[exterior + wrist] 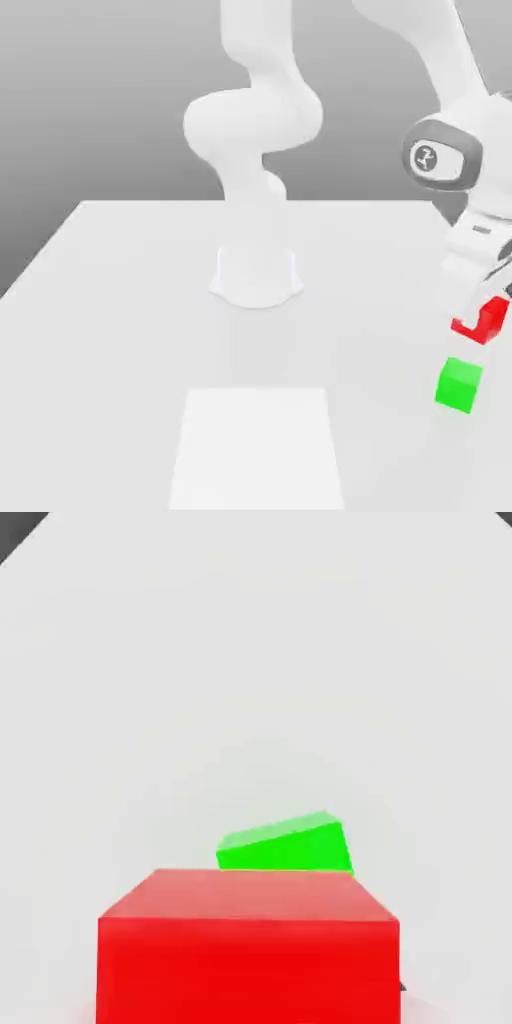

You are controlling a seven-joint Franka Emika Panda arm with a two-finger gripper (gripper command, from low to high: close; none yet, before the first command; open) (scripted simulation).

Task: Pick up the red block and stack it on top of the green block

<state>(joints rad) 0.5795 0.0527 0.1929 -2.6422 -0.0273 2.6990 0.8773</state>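
The red block (pixel 481 321) hangs off the table at the exterior view's right, with my gripper (pixel 492 303) shut on it from above. The green block (pixel 459 384) rests on the white table just below it and slightly toward the exterior view's left, with a small gap between the two. In the hand view the red block (pixel 248 947) looms close, and part of the green block (pixel 285 845) shows beyond its top edge.
The arm's white base (pixel 256 275) stands at the middle of the table (pixel 120 300). A paler square patch (pixel 255 445) lies on the tabletop near the front. Both blocks sit close to the table's edge on the exterior view's right.
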